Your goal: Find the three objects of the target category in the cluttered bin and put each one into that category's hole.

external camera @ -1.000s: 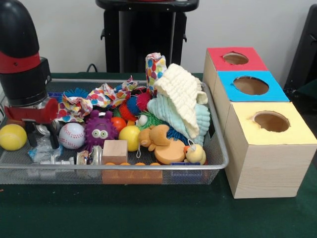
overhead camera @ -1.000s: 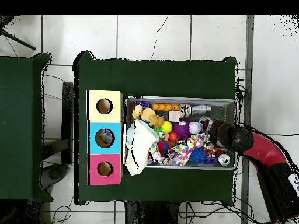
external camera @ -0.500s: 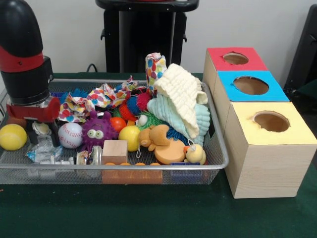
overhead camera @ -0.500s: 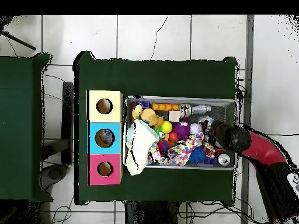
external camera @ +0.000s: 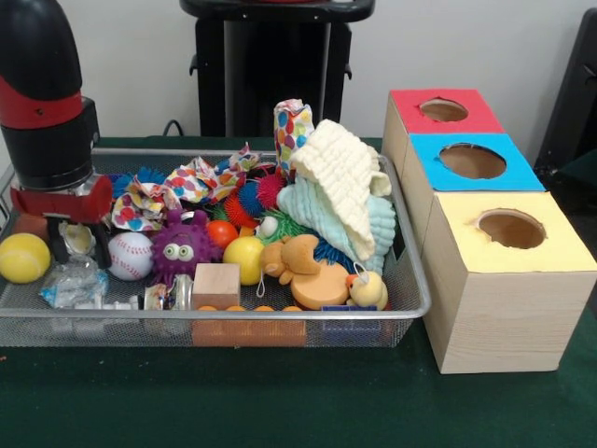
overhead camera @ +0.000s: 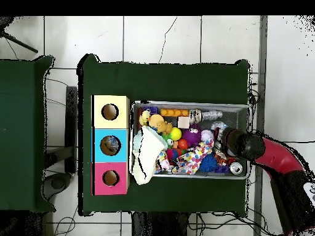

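Observation:
The wire bin [external camera: 410, 303] holds a jumble of toys, balls and cloths. My gripper [external camera: 78, 245] is low in its left end, under the black and red arm [external camera: 42, 103]. It looks shut on a small pale round object [external camera: 76, 237] held between the black fingers [external camera: 58, 246]. A yellow ball [external camera: 23, 258] lies to its left, a baseball [external camera: 131, 255] to its right and crumpled clear plastic [external camera: 67, 281] just in front. In the overhead view the arm [overhead camera: 241, 144] covers the gripper at the bin's [overhead camera: 184, 103] right end.
Three boxes with round holes stand right of the bin: red top [external camera: 410, 107], blue top [external camera: 518, 177], yellow top [external camera: 522, 259]. Also in the bin are a purple fuzzy toy [external camera: 184, 247], a wooden block [external camera: 216, 285], an orange bear [external camera: 303, 266] and piled cloths [external camera: 345, 187].
The gripper has risen slightly, and the pale object has come up with it. The crumpled plastic has slid left. The baseball has shifted a little to the left.

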Robot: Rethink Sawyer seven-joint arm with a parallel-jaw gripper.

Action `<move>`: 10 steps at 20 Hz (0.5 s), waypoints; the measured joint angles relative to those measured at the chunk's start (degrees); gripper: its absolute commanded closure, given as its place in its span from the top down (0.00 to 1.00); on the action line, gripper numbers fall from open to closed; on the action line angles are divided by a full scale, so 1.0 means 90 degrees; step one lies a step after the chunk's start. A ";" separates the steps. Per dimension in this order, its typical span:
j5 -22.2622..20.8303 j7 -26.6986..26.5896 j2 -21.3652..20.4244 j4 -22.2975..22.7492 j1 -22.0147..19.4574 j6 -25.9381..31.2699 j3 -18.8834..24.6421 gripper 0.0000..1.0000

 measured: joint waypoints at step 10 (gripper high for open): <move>0.0000 0.0000 -0.0095 0.0034 0.0003 0.0170 -0.0097 1.00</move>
